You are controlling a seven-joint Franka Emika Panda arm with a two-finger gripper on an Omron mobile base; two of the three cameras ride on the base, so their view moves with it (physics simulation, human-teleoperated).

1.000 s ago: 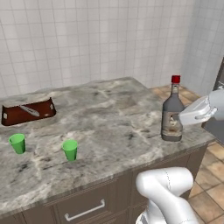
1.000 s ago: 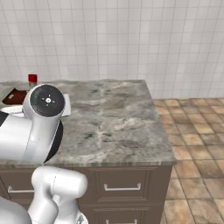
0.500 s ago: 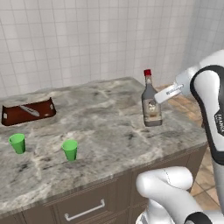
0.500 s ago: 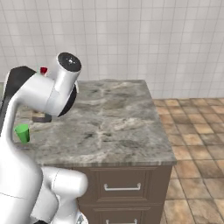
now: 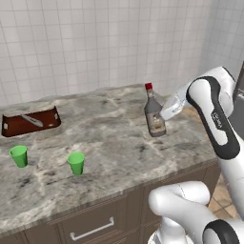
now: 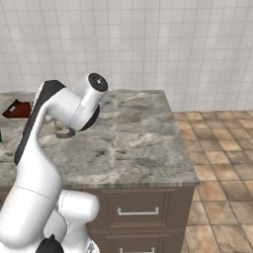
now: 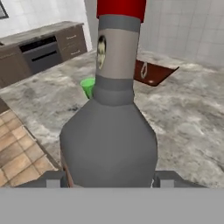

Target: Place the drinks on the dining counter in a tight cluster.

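Grey-brown glass bottle (image 5: 155, 119) with a red cap (image 5: 149, 86) stands right of centre in the left base view, upright over the dining counter (image 5: 109, 143); whether it touches the slab is unclear. The gripper (image 5: 164, 114) has its jaws closed on the bottle's body. A dark brown tray (image 5: 29, 123) at far left holds a knife (image 5: 33, 120). Two green cups (image 5: 76, 163) stand lower left. Since a second ago the bottle has travelled leftward, further onto the counter. In the hand view the fingertips show on either side of the bottle.

Grey-brown bottle (image 5: 155, 120) with red cap, two green cups (image 5: 76, 163), grey-beige marbled counter (image 5: 109, 143), white tiles (image 5: 95, 43)
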